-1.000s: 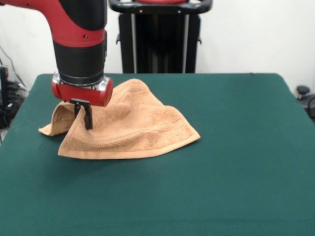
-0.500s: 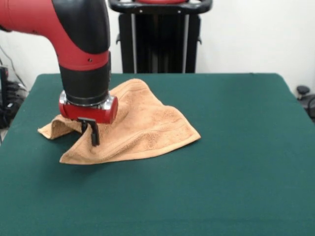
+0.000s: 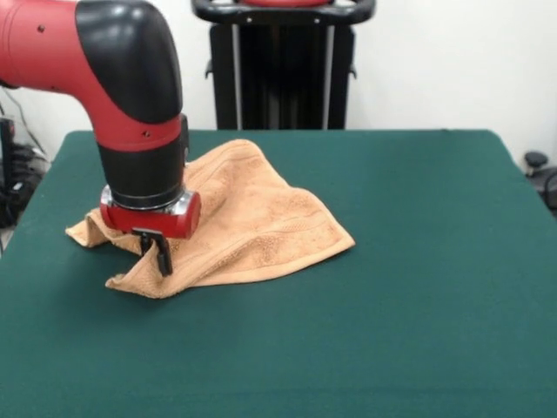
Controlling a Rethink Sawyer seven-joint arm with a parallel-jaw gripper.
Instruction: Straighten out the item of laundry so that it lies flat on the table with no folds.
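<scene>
The item of laundry, an orange-tan terry towel, lies rumpled on the left half of the green table. It is humped in the middle, and a woven band runs near its front edge. My gripper comes straight down onto the towel's front-left part. Its dark fingers stand close together, shut on a raised fold of cloth there. The front-left corner curls up around the fingers. A flap of towel sticks out to the left behind the red wrist, which hides the cloth under it.
A black stand rises behind the table's far edge. Cables and dark gear sit off the left side, and a black object off the right. Bare green cloth spreads to the right and front of the towel.
The gripper has moved straight down, bringing the towel's front-left part with it. The left flap still sticks out about as far, and the front corner has curled up.
</scene>
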